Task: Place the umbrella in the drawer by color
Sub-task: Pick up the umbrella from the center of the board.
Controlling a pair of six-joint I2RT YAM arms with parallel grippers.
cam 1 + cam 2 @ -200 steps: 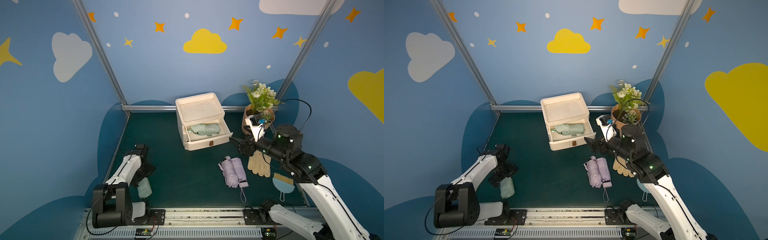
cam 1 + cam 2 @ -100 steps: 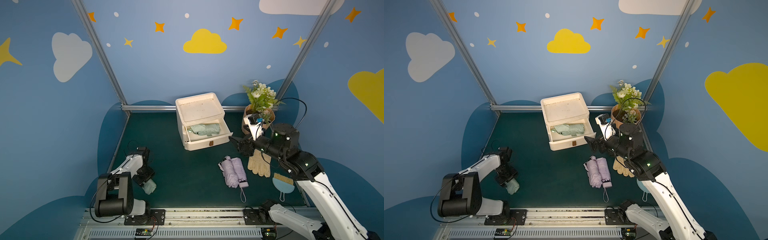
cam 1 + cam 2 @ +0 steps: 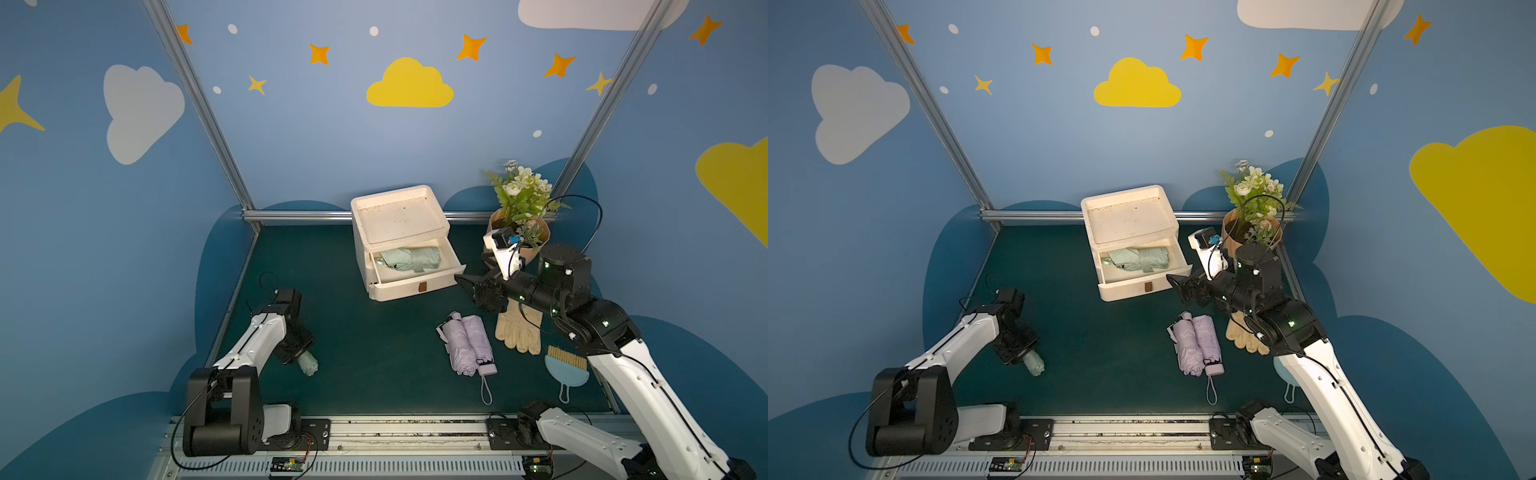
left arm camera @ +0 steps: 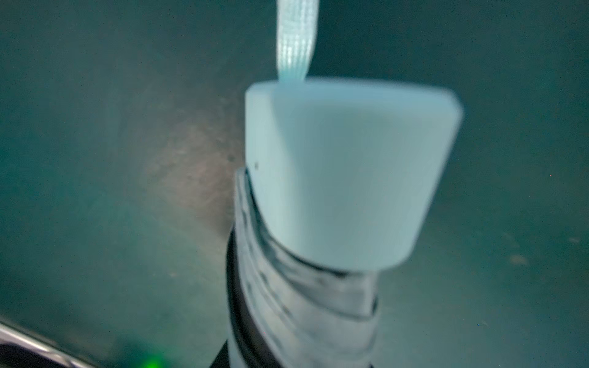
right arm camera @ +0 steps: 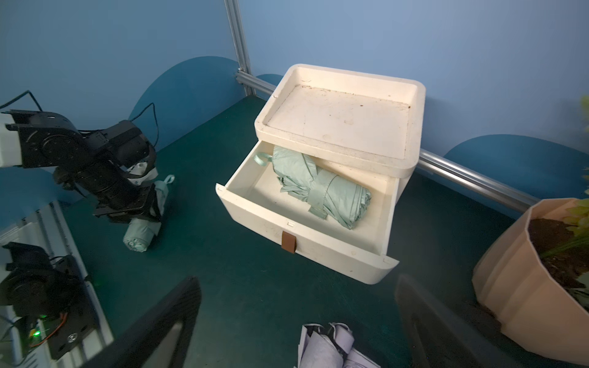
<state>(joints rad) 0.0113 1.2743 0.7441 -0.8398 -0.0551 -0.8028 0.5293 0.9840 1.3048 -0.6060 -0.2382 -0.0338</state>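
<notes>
A folded mint-green umbrella lies on the dark green mat at the left. My left gripper is closing round its middle, and its pale handle and strap fill the left wrist view. The white drawer stands pulled out with another green umbrella inside. A lilac umbrella lies in front of the drawer to the right. My right gripper hangs open and empty by the drawer's right front corner, above the lilac umbrella.
The drawer cabinet carries a shallow tray top. A potted plant stands at the back right. A tan glove and a blue hand brush lie right of the lilac umbrella. Blue walls enclose the mat.
My left gripper has stayed low over the green umbrella on the mat and started closing on it. The right arm has shifted only slightly and stays open.
</notes>
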